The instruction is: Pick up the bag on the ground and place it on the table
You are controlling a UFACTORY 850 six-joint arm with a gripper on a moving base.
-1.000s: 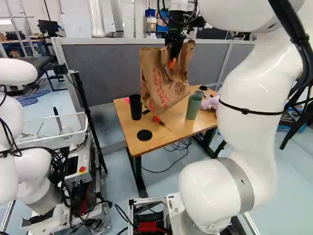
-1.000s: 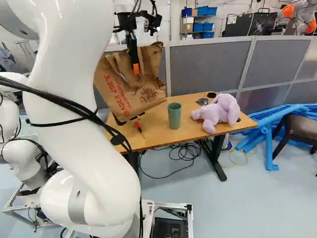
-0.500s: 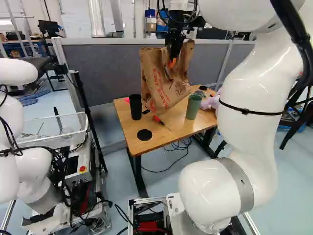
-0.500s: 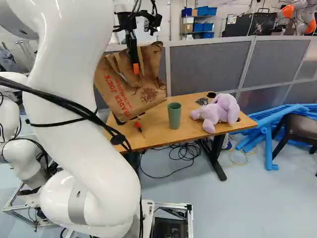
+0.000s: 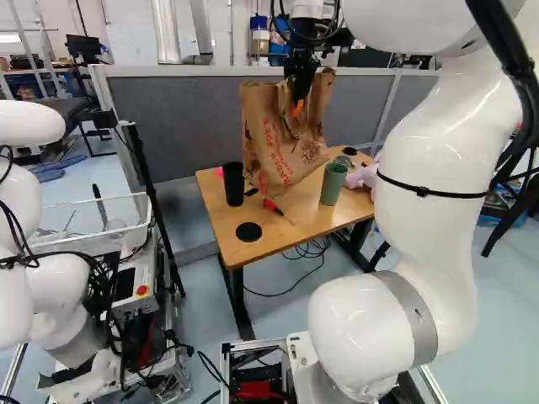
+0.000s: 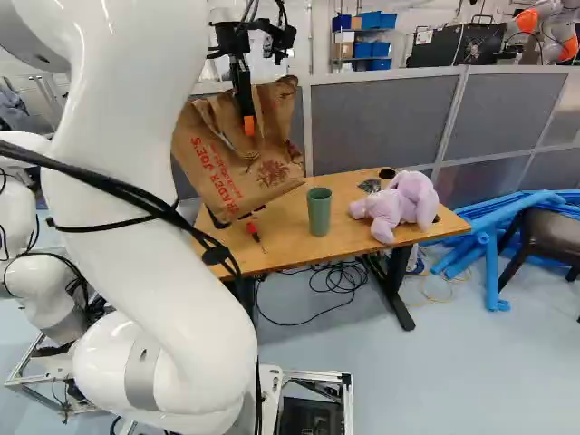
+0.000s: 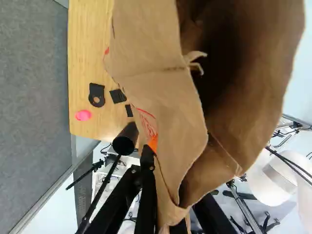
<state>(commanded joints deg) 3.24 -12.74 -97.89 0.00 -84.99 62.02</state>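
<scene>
hardly anything is shifting since the earlier frames; you're keeping the bag hanging over the table.
your gripper is pinching its paper, fingers drawn in around it, one partly hidden by the bag. you're seeing creased brown paper with red print, tilting in the right base view; in the wrist view its mouth is gaping onto a dark inside, a small torn flap sticking out.

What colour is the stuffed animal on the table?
The stuffed animal is pale purple; the right base view shows it best.
</scene>
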